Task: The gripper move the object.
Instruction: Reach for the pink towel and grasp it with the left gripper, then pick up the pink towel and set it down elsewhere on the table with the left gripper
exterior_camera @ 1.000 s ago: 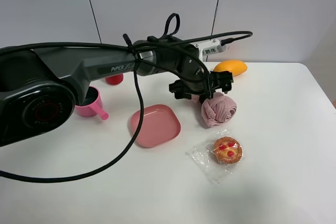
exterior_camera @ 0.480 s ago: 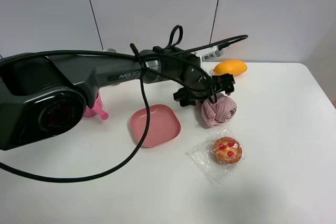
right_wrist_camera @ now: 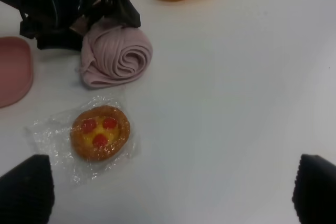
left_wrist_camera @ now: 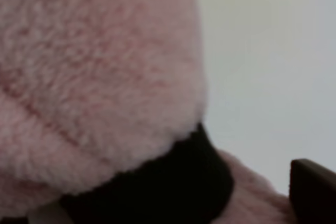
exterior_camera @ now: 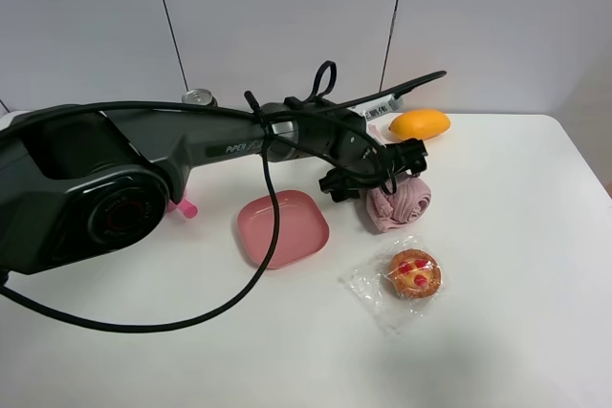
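1. The step in hand looks like the grasp. The left fingers [left_wrist_camera: 312, 192] are down on the far end of the towel [exterior_camera: 402, 203], close to its black band [left_wrist_camera: 173, 187].
2. The left wrist view is filled with pink pile and shows only one finger tip. The fingers are open, not clenched on the roll.
3. The towel lies on the desk [exterior_camera: 516, 265], right of the middle, and appears to rest there, not lifted.
4. The next move calls for a firm squeeze near the band, then a lift clear of the desk before any sideways travel. The roll is soft and will likely sag or loosen if it is gripped only by a fold.
5. The right fingers [right_wrist_camera: 26, 192] are spread wide and hold nothing. They hang over the near side of the desk, well apart from the towel.
6. Neighbours:
   - The mango [exterior_camera: 419, 123] lies behind the towel.
   - The wrapped tart [exterior_camera: 413, 274] lies near its front.
   - The plate [exterior_camera: 282, 226] lies just beside it on the left.
   - A can [exterior_camera: 199, 97] stands far back, behind the arm.
7. The tart and the plate would be the likeliest to get brushed by a low drag. Rightward the desk offers the freest path.
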